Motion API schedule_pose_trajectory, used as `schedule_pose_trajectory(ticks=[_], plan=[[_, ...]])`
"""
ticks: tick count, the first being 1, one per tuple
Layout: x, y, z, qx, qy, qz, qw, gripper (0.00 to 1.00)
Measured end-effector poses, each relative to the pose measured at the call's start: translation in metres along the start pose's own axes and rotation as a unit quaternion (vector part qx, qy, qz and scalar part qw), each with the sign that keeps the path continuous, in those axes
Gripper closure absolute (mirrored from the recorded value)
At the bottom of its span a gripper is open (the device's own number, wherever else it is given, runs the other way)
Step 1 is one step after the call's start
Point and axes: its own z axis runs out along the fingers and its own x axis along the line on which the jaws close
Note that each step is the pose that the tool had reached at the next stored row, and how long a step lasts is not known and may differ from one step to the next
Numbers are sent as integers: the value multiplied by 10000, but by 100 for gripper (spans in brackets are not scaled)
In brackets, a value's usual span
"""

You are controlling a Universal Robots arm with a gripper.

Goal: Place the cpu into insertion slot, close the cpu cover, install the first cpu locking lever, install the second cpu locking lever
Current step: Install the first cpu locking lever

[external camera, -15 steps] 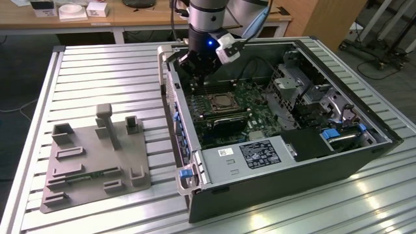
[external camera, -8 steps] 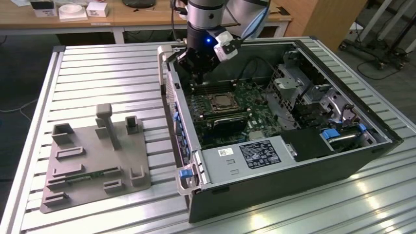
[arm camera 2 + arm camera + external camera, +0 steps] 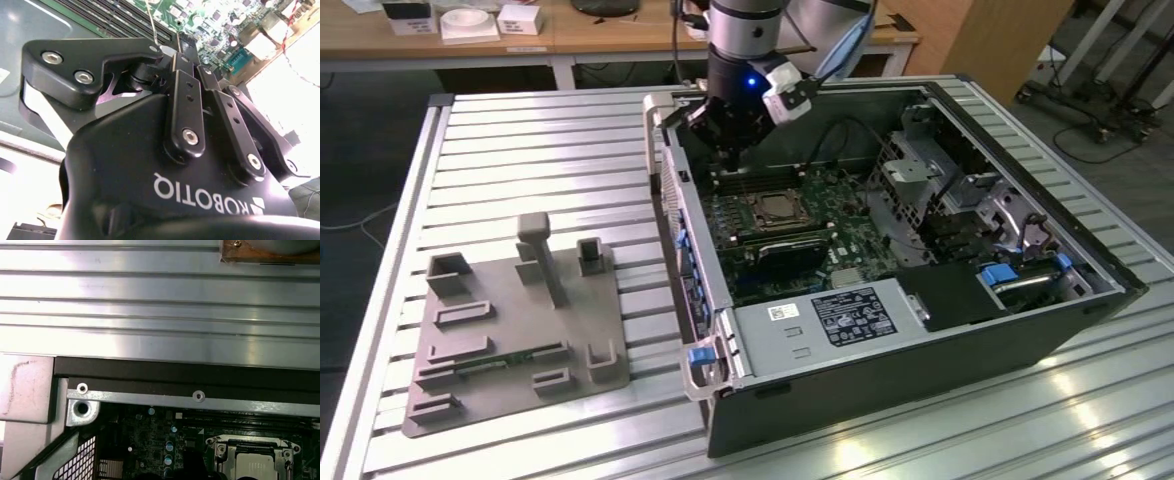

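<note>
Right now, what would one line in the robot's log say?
hand shut, over motherboard near insertion slot | thin lever wire at its tip | cpu seated in slot

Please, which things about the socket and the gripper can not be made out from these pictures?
The insertion slot: the first wrist view's edge cuts it off, so part of it is unseen.
The locking levers' positions: too small in the exterior view.
What the gripper touches: its own body hides that in the second wrist view.
</note>
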Motion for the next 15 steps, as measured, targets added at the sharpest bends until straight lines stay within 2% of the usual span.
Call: schedule_pose_trajectory(ticks=[8,15], plan=[[-120,0,4,0,0,-1,10000,89],[-283,-5,12,0,0,-2,10000,89]])
